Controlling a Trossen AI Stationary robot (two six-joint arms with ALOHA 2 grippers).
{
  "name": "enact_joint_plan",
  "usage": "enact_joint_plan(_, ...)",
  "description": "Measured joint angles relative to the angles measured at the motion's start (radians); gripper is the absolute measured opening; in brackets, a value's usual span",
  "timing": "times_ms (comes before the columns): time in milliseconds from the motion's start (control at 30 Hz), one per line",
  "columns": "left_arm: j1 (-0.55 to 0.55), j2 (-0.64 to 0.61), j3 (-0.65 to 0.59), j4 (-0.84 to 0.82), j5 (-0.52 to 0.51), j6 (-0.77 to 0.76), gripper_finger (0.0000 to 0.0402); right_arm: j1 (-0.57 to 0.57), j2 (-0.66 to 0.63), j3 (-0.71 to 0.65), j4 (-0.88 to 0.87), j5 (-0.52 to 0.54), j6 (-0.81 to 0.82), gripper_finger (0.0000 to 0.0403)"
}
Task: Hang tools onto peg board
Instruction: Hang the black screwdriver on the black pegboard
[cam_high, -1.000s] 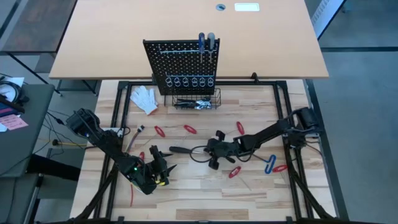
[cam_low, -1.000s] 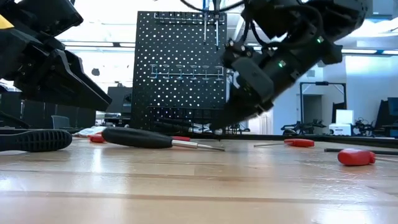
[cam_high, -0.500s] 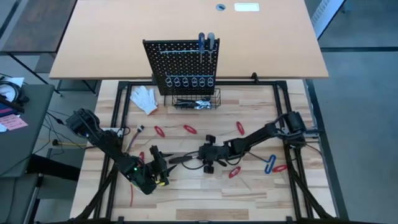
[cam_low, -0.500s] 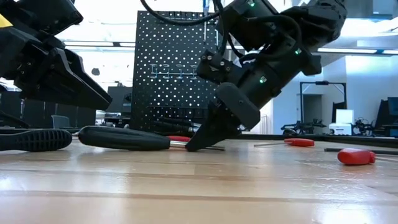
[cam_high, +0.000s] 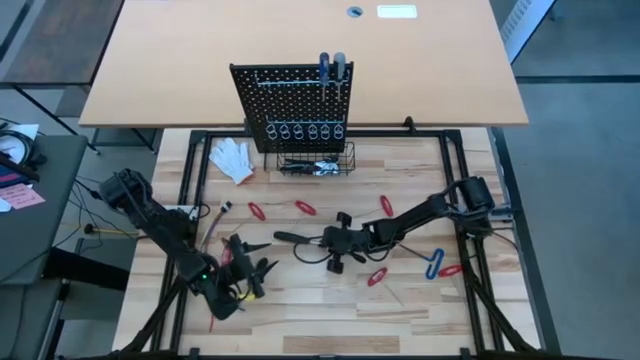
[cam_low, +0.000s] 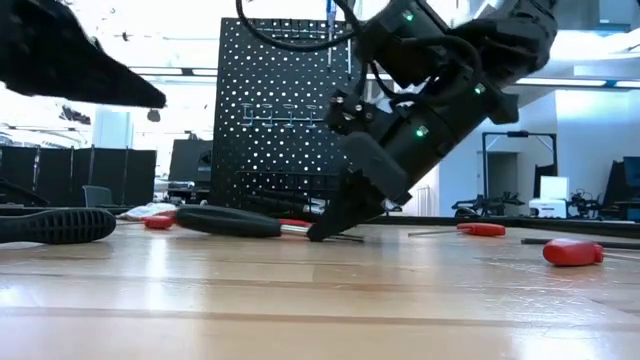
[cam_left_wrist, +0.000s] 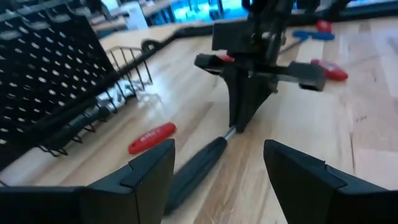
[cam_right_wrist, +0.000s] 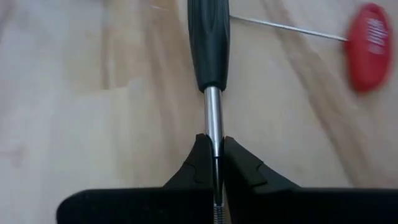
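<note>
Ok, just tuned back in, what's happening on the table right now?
The right gripper has its fingers shut on the metal shaft of the black-handled screwdriver, which lies flat on the table. The left gripper hovers open nearby. Two tools already hang on the peg board; several red-handled ones lie loose.

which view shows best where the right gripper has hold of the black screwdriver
The right wrist view: the right gripper is shut on the black screwdriver at its metal shaft, just past the handle. The low view shows the same grip from the side; the high view shows it small; the left wrist view shows it from farther off.
</note>
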Motion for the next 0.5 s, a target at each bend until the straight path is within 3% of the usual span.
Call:
enact_joint_plan(133, -0.046, -0.001, 0.000, 0.002, -0.104, -0.006, 0.0242, 0.018, -0.018, -0.066, 0.205, 0.096, 0.050, 0.0012)
enact_joint_plan(300, -0.066, -0.001, 0.000, 0.003, -0.150, -0.005, 0.0242, 0.036, 0.002, -0.149, 0.583, 0.153, 0.045, 0.0012)
enact_joint_plan(400, -0.067, -0.001, 0.000, 0.005, -0.151, 0.000, 0.0242, 0.046, 0.002, -0.176, 0.831, 0.249, -0.043, 0.0012)
enact_joint_plan(500, -0.067, -0.001, 0.000, 0.004, -0.152, 0.002, 0.0242, 0.041, 0.002, -0.179, 1.049, 0.277, -0.179, 0.0012)
